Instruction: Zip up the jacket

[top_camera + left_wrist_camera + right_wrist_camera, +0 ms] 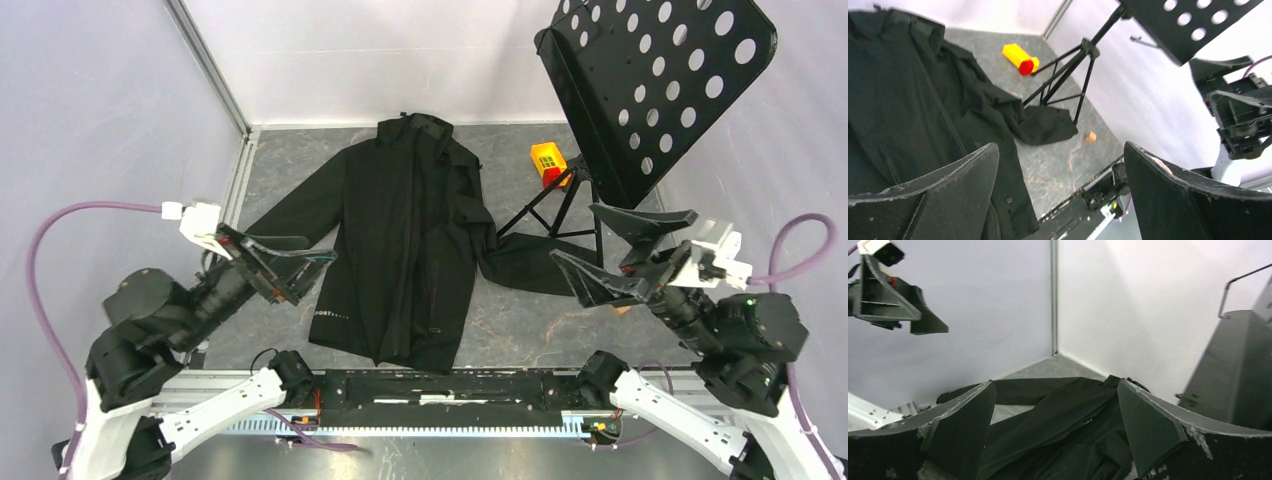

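Big black soft cloth jacket [405, 240] lies flat on the grey stone-look table [520, 310], in the mid of the top pic. Its long way runs top to bottom of the frame, tipped a bit. High collar points to the top edge and the hem points to the bottom edge, near the arm bases. The front line runs the same way, up & down the mid. Can't tell how far it is zipped. One sleeve goes out to the lower left. The other sleeve goes out to the right and its end lies flat by the feet of the black metal music stand w/ round holes [660, 80].

L gripper [312, 262] is at mid left of the top pic, just over the end of the left sleeve. Its jaws are wide apart w/ nothing btwn them. In its own cam the jacket fills the left side, partly behind one finger.

R gripper [576, 233] is at mid right, just right of the other sleeve end. Jaws wide apart too, nothing held. In its own cam the jacket is low in the mid, seen btwn the two fingers, farther off.

A small yellow & red plastic block [547, 162] sits near the stand, up right of the jacket. A tiny tan cube [1091, 136] lies on the table by the sleeve end.
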Tool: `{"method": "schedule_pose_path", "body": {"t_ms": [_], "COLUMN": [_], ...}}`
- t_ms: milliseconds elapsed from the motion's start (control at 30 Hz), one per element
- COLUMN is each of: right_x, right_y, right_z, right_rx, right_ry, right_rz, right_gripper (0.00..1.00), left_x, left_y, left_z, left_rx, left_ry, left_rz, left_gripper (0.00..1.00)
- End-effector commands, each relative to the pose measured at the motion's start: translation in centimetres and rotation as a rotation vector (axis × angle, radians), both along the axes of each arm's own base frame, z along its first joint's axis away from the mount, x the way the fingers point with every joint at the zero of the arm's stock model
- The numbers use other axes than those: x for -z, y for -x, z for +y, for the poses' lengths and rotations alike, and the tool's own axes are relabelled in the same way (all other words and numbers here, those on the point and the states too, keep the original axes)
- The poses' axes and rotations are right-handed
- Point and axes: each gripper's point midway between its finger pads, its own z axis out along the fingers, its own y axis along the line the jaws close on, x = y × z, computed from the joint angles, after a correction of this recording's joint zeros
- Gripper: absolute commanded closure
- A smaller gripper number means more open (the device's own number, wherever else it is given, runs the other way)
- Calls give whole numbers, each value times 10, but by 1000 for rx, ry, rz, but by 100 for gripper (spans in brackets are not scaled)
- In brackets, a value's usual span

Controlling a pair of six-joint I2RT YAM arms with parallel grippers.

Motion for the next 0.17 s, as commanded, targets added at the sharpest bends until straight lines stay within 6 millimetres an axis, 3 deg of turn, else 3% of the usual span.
{"method": "schedule_pose_path", "body": {"t_ms": [0, 133], "right_x": [1, 5], "right_y": [-7, -13], "right_z": [-25, -47], "right_rx": [120, 227], "right_ry": [1, -40], "right_rz": [18, 5], "right_gripper": [2, 2], "left_x": [-33, -32], "left_y": [-2, 0], "left_z": [17, 25], "left_rx": [-55, -75], "left_ry": [-2, -1], "left_rz": [-112, -114], "left_gripper": [0, 0]}}
